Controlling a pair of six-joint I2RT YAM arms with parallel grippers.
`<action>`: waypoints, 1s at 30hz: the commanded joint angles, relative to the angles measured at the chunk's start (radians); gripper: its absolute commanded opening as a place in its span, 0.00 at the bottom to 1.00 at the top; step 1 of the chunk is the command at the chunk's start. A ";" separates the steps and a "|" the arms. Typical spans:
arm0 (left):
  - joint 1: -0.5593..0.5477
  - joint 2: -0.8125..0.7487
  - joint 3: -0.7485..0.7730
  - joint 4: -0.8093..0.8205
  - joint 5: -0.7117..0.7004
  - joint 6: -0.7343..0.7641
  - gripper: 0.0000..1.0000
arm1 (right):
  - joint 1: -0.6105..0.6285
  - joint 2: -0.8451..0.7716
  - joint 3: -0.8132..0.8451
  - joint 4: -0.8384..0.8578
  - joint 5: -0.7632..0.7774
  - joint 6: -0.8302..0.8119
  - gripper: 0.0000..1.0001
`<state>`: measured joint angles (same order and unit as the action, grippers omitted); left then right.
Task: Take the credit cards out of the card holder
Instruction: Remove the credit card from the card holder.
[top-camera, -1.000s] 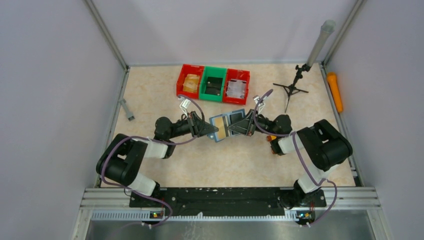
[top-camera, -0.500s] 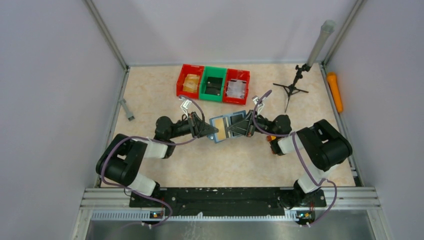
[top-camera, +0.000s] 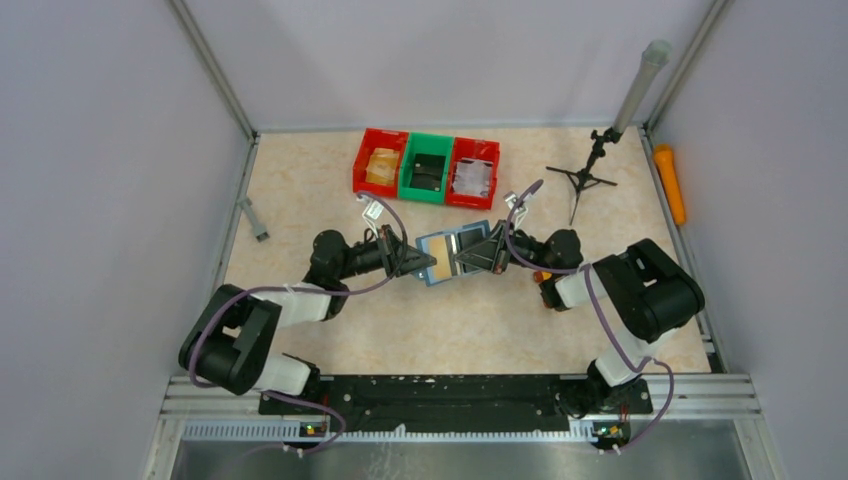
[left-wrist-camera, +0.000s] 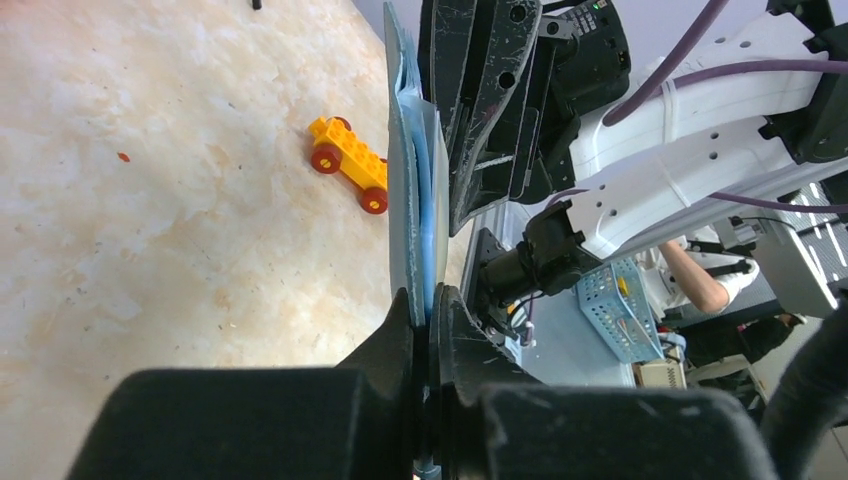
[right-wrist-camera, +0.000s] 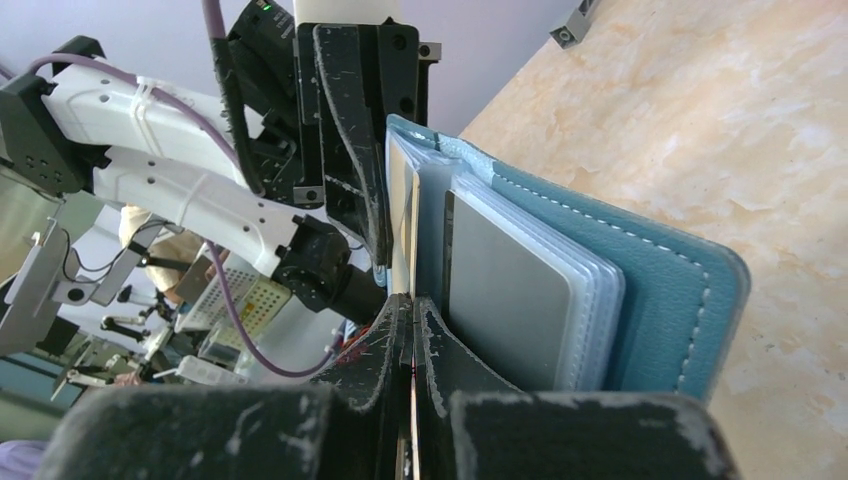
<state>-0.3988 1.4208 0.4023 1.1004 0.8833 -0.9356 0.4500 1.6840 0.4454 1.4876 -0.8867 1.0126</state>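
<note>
The teal-blue card holder (top-camera: 452, 256) hangs open above the middle of the table, held between both arms. My left gripper (top-camera: 418, 262) is shut on its left edge; in the left wrist view the card holder (left-wrist-camera: 405, 180) stands edge-on between my fingertips (left-wrist-camera: 428, 300). My right gripper (top-camera: 480, 254) comes in from the right. In the right wrist view it (right-wrist-camera: 411, 305) is shut on a thin credit card (right-wrist-camera: 403, 220) seen edge-on beside the pale sleeves. Another grey credit card (right-wrist-camera: 500, 290) sits in a sleeve, in front of the teal cover (right-wrist-camera: 660, 290).
A red bin (top-camera: 380, 162), a green bin (top-camera: 427, 170) and a second red bin (top-camera: 473, 172) line the back. A small tripod stand (top-camera: 585, 180) is at back right, an orange rod (top-camera: 669, 183) by the right wall, a yellow toy car (left-wrist-camera: 348, 163) under the right arm.
My left arm's shoulder and elbow have swung left and down, and the card holder has shifted slightly left. The right arm has stayed put.
</note>
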 joint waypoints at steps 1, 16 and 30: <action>-0.003 -0.065 0.010 -0.058 -0.047 0.075 0.00 | -0.013 -0.041 0.002 0.031 0.021 -0.035 0.00; -0.003 -0.056 0.013 -0.041 -0.033 0.061 0.00 | -0.027 -0.028 -0.004 0.076 0.009 -0.016 0.04; -0.005 -0.031 0.026 -0.030 -0.015 0.044 0.00 | 0.020 -0.055 0.013 0.008 -0.009 -0.083 0.09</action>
<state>-0.4015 1.3857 0.4023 0.9989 0.8574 -0.8886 0.4515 1.6691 0.4328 1.4620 -0.8703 0.9653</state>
